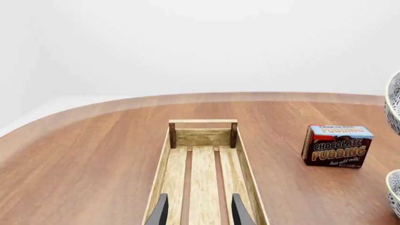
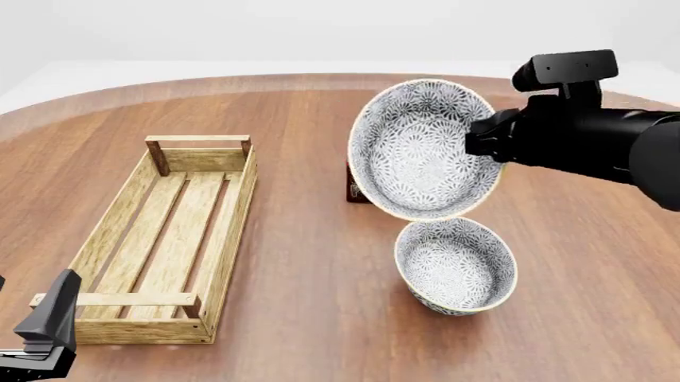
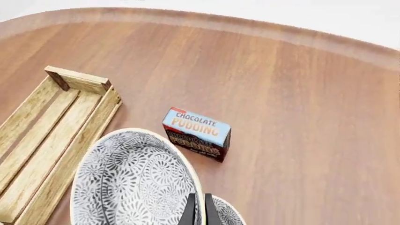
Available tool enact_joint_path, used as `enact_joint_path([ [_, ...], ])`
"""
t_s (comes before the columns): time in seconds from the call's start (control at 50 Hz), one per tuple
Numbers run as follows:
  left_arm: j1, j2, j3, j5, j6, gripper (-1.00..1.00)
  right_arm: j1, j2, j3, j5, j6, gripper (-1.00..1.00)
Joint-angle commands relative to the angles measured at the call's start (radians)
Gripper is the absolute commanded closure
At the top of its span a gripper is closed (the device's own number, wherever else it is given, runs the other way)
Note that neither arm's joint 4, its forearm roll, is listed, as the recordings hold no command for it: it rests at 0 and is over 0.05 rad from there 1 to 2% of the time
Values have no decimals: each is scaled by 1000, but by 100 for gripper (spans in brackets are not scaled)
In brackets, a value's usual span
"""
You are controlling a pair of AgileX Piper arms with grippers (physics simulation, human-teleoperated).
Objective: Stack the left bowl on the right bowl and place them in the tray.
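Observation:
My right gripper is shut on the rim of a grey patterned bowl and holds it in the air, tipped on edge. Its fingers pinch that rim in the right wrist view. The other bowl rests upright on the table just below and in front of the lifted one, apart from it. At the left lies the long light-wood tray, holding nothing. My left gripper hangs open over the tray's near end, fingers spread and touching nothing.
A chocolate pudding box stands on the table between the tray and the bowls, largely hidden behind the lifted bowl in the front view. The round wooden table's far edge curves behind everything.

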State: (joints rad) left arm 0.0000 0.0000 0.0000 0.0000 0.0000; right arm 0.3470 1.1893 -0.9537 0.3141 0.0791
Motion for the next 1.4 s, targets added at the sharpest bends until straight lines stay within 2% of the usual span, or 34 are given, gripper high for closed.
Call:
enact_joint_path([
  [0.02, 0, 0, 0, 0, 0, -100, -49, -33, 108, -72, 84, 100],
  [0.38, 0, 0, 0, 0, 0, -100, -113, -27, 224, -160, 137, 100],
  [0.88, 0, 0, 0, 0, 0, -100, -132, 39, 339, -302, 190, 100],
  [1.4, 0, 0, 0, 0, 0, -100, -151, 62, 427, -384, 221, 100],
])
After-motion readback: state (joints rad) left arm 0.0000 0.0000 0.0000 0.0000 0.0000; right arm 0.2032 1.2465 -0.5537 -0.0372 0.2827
